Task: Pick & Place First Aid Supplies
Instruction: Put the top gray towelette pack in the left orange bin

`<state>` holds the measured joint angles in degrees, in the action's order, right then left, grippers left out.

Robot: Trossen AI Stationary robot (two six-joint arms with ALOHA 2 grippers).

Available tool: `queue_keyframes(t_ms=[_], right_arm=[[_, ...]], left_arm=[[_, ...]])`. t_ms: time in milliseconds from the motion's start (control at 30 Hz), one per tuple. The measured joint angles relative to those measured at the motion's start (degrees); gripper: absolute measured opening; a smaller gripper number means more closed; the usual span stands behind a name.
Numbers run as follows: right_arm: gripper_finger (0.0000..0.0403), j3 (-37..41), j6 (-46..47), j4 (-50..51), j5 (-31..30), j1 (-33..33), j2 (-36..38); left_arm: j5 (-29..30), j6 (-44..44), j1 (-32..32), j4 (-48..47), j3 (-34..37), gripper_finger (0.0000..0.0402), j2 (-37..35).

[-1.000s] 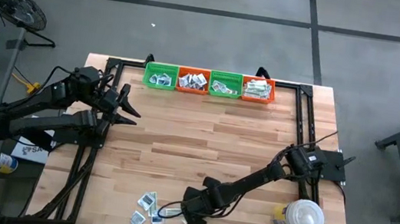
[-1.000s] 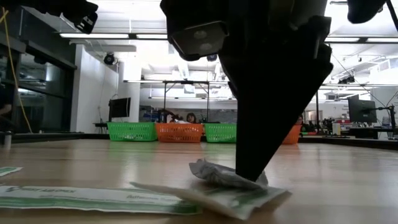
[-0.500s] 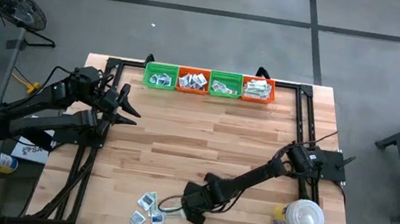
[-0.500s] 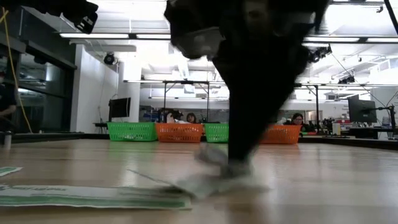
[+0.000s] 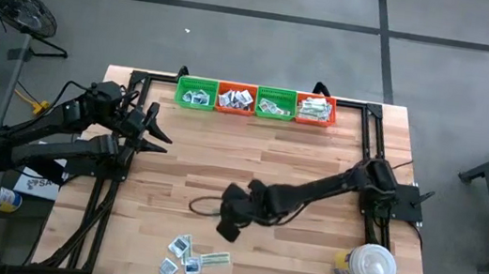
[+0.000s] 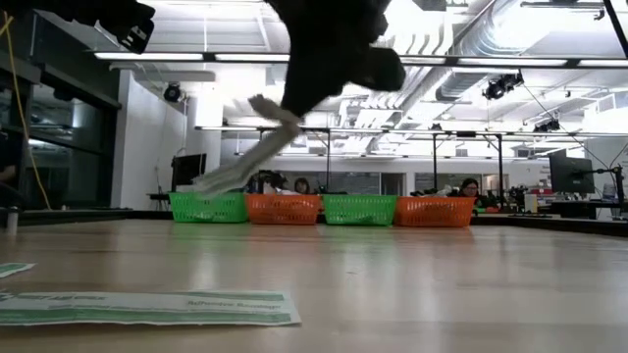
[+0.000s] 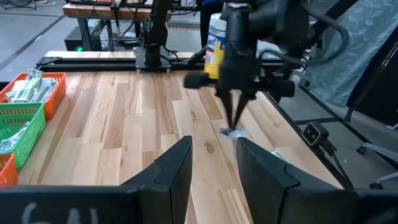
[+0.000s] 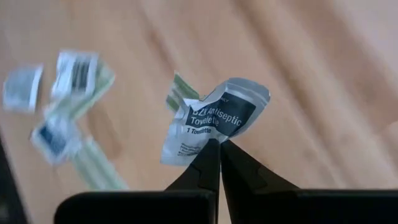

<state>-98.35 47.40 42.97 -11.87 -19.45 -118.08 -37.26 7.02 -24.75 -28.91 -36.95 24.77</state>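
1. From above, a wooden table carries two dark robot arms. The right gripper is stretched to the middle of the table, a little toward its near edge.
2. The right wrist view alone shows what that claw has: its two fingers are pinched tight together on the lower corner of a crumpled white antiseptic towelette packet with a dark label. A narrow pale-green strip sticks out behind the packet; whether it is also gripped cannot be told.
3. The low view, level with the tabletop, shows what the overhead view cannot: the claw and a pale packet are lifted clear of the wood, with open air beneath them.
4. The remaining loose supplies lie in a small cluster near the table's near edge, left of centre. From above they are white squares with dark marks and a green strip. In the low view one long green-and-white strip lies flat in the foreground.
5. Four small baskets stand in a row along the far edge, alternating green and orange, each holding packets.
6. The left gripper waits over the far left part of the table. Its own wrist view shows its fingers parted and holding nothing.
7. A big white round container stands at the near right corner.
8. People sit in the room beyond the baskets, seen only in the low view.
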Motion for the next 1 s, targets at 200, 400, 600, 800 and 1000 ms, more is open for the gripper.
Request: queue_keyframes(t_ms=[200, 400, 600, 800, 1000], right_arm=[[0.0001, -0.1, -1.9, -1.0, -4.9, 2.3, 3.5], [0.0, -0.1, -2.5, 1.4, -1.8, 4.2, 4.4], [0.0, -0.1, 1.7, 6.4, 10.2, 5.3, 0.7], [0.0, -0.1, 5.3, 9.4, 16.9, 6.9, -2.9], [0.0, -0.2, 9.8, 9.7, 18.8, 8.1, -4.0]], left_arm=[[0.6, 0.0, 0.0, 0.0, 0.0, 0.0124, 0.0], [0.9, 0.1, 0.0, 0.0, 0.0, 0.0124, 0.0], [4.4, -0.2, 0.0, 0.1, 0.0, 0.0124, 0.0], [7.6, 0.1, 0.0, 0.2, 0.0, 0.0124, 0.0], [9.6, 0.2, 0.0, 0.1, 0.0, 0.0124, 0.0]])
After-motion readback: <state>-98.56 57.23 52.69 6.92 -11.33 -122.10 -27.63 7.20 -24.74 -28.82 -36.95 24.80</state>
